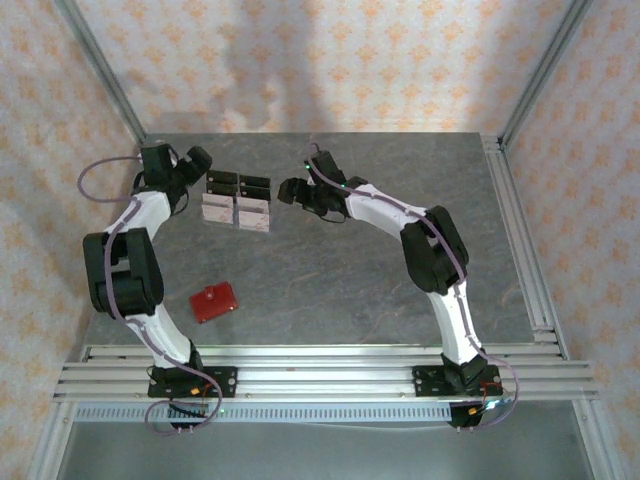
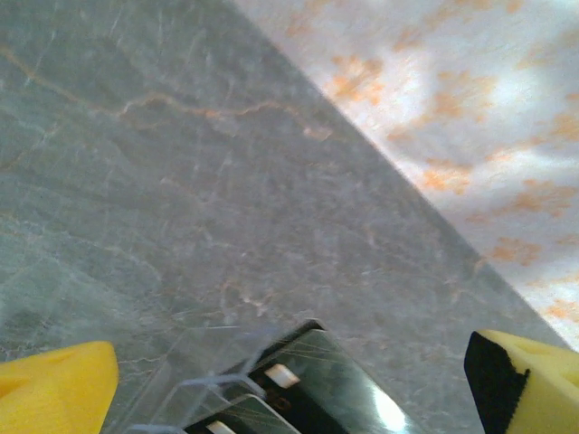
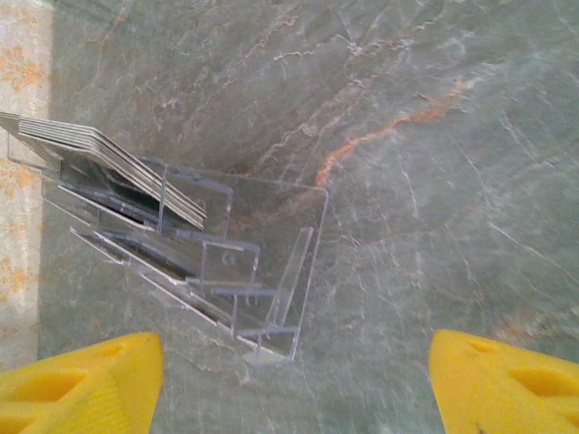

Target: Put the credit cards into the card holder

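The credit cards [image 1: 238, 199] stand in a clear acrylic rack [image 1: 238, 212] at the back of the table, pale with black parts. Their stacked edges [image 3: 118, 163] show at the rack's [image 3: 244, 262] far left in the right wrist view. A glossy black card [image 2: 335, 380] sits low in the left wrist view. The card holder [image 1: 214, 301], a flat red wallet, lies on the table near the left arm's base. My left gripper [image 1: 193, 168] [image 2: 289, 389] is open just left of the rack. My right gripper [image 1: 293, 190] [image 3: 294, 384] is open just right of it, holding nothing.
The grey marbled table [image 1: 380, 260] is walled by patterned panels at the back and sides. An aluminium rail [image 1: 520, 240] runs along the right edge, and more rails [image 1: 320, 365] cross the front by the arm bases.
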`<state>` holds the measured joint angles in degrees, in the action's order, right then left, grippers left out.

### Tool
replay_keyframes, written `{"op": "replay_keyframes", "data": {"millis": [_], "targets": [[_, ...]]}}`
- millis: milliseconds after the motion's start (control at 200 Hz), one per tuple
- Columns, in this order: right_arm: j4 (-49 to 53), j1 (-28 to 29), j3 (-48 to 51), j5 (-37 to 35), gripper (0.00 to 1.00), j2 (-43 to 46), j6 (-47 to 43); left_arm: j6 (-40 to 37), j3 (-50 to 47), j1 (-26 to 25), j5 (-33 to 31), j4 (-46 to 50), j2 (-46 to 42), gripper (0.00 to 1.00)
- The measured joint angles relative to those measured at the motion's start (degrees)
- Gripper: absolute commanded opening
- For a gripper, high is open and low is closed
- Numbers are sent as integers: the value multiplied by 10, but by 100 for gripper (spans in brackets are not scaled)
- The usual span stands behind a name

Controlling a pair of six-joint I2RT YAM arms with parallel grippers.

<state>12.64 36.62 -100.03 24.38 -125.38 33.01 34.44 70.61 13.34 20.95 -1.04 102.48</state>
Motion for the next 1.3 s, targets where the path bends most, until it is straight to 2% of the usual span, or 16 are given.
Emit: {"op": "replay_keyframes", "data": {"millis": [220,561,736,811,1041,1301], "targets": [[-38,1,-42,1,77,-56,0,-9,26,3,48,5,73,100],[-64,5,-133,14,77,-130,2,-11,51,3,82,-17,111,100],[-76,6,-145,16,76,-141,7,-11,53,5,83,-26,115,100],[-104,6,-119,16,76,-136,11,-13,53,5,85,-30,117,100],[-204,15,55,15,76,-75,28,-13,47,-7,106,-38,117,100],[-250,17,50,23,76,-72,38,-13,42,-18,119,-44,117,100]]}}
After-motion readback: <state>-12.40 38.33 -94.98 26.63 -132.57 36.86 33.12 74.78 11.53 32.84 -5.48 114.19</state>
